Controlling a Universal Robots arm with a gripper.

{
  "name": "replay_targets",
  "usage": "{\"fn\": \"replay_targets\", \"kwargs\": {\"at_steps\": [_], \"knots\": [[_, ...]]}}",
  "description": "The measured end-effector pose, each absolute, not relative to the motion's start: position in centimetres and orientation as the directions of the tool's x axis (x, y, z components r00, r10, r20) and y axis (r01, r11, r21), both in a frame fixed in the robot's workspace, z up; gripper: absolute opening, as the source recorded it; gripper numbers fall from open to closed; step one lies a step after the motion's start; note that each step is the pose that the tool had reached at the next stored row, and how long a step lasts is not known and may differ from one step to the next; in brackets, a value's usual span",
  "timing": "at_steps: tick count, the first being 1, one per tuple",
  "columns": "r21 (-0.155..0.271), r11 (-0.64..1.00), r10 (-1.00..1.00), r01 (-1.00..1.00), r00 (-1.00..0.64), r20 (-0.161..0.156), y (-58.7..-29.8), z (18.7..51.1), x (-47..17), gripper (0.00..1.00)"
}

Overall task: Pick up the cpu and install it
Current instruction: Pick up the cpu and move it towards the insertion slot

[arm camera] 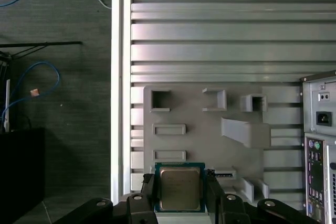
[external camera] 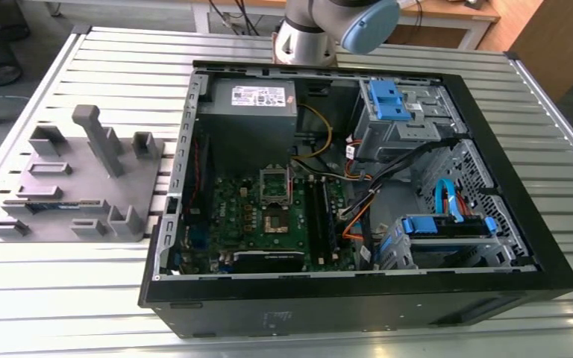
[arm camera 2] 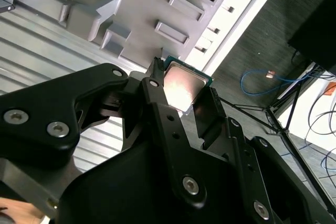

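My jaws pinch the cpu [arm camera: 180,188] by two edges above the grey tray [arm camera: 199,145], on the exterior view's left of the computer case [external camera: 346,294], and so thin a hold could let it tilt or slip.

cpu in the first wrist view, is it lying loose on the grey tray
No, the cpu is clamped in the gripper, held up clear of the grey tray.
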State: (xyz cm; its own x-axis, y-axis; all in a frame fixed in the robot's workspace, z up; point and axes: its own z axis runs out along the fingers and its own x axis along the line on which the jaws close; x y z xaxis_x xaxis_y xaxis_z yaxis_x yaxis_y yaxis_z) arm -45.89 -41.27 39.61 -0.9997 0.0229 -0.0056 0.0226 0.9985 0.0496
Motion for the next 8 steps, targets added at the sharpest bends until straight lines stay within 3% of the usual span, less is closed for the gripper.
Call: {"fn": "replay_targets", "kwargs": {"at_steps": [8], "knots": [[0.050, 0.999, 0.023, 0.023, -1.000, -0.006, -41.27, 39.61, -44.90, 0.47]]}}
